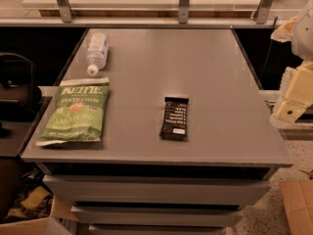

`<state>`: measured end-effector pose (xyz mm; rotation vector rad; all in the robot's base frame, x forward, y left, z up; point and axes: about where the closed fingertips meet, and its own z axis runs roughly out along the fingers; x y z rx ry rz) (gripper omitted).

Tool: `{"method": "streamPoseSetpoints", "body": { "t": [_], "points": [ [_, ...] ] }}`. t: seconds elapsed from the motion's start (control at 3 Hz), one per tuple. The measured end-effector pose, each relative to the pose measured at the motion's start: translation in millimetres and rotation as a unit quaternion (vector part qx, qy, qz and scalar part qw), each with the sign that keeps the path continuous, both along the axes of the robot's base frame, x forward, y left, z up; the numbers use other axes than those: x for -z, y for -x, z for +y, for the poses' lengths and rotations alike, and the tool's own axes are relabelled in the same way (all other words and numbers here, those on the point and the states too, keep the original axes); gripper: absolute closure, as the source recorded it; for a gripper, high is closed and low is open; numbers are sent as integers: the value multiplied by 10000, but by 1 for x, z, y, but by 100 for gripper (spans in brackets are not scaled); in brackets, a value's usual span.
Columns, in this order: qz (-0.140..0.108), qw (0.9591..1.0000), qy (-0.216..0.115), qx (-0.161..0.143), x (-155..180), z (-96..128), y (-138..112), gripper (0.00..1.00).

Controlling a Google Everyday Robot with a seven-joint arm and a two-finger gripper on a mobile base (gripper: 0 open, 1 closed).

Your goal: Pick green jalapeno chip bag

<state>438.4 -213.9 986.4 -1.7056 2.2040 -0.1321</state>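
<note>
The grey table (215, 82) fills most of the view, its top bearing three things. Largest of them is the green jalapeno chip bag (74, 112), lying flat at about 8 o'clock on the tabletop, close to the left edge and the near-left corner, label up. Nothing touches it or rests on it.

The robot's cream arm (299, 84) comes in at 3 o'clock, off the right edge of the table, with the gripper (287, 112) at its lower end, hanging beside the table's right rim and well apart from the bag. Whether the gripper is spread or pressed together cannot be told from here; it does not appear to carry anything.

A clear water bottle (97, 52) lies on its side at 11 o'clock, cap toward the bag, near it but not touching. A black snack bar (175, 118) lies just below the table's middle, at about 5 o'clock from centre.

By my reading, the pick is not yet begun: the whole reach across the table, the descent, the grasp and the lift remain.
</note>
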Motion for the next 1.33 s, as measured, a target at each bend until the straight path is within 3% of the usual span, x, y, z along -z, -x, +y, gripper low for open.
{"method": "streamPoseSetpoints", "body": {
  "t": [0.67, 1.0, 1.33],
  "points": [
    [27, 9999, -126, -76, 4, 8, -1, 0],
    [-33, 9982, -329, -494, 5, 37, -10, 0],
    [-126, 9925, -528, -1093, 5, 76, -20, 0]
  ]
}}
